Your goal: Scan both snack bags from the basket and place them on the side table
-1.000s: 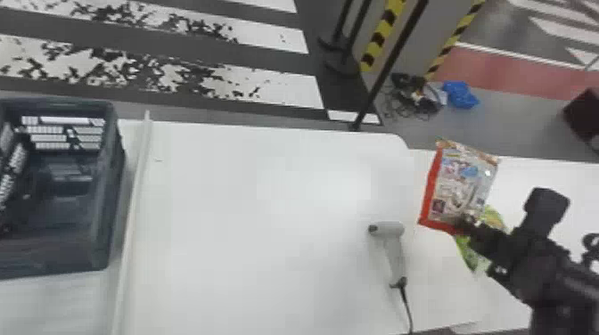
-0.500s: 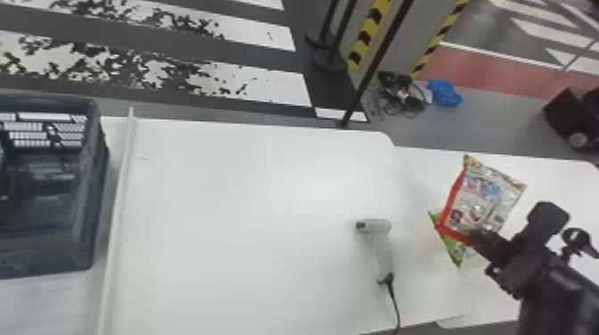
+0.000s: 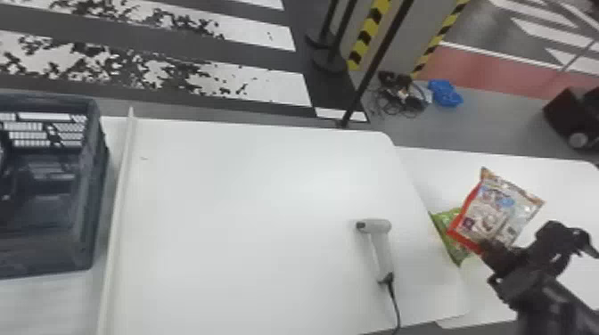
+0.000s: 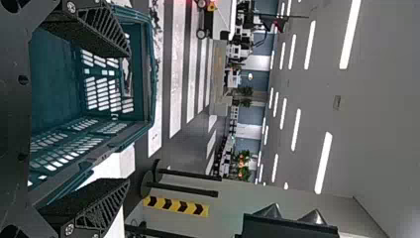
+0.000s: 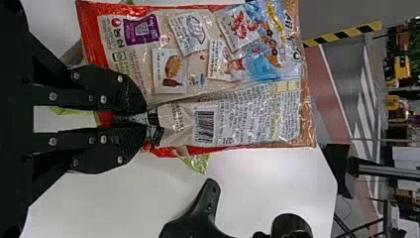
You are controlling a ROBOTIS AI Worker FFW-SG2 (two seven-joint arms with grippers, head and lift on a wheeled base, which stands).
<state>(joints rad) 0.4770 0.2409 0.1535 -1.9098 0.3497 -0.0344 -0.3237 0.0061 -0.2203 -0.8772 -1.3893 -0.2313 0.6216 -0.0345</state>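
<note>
right hand [image 3: 485, 250]: fingertips closed on one end of the red-edged snack bag [image 3: 499, 209]. the bag is positioned over the side counter [image 3: 552, 176]; in the right wrist view, its printed panel and barcode [image 5: 204, 125] face the camera. green snack bag [image 3: 447, 220]: on the side counter, partly covered by the held bag in the head view. handheld scanner [image 3: 380, 249]: on the main counter [image 3: 249, 222], near the side counter, cord [image 3: 394, 305] attached at its grip. raised strip [image 3: 116, 218]: between scanner and basket [image 3: 91, 187]. left hand [image 4: 129, 119]: fingers set wide apart at the basket; whether they touch it cannot be determined.
</note>
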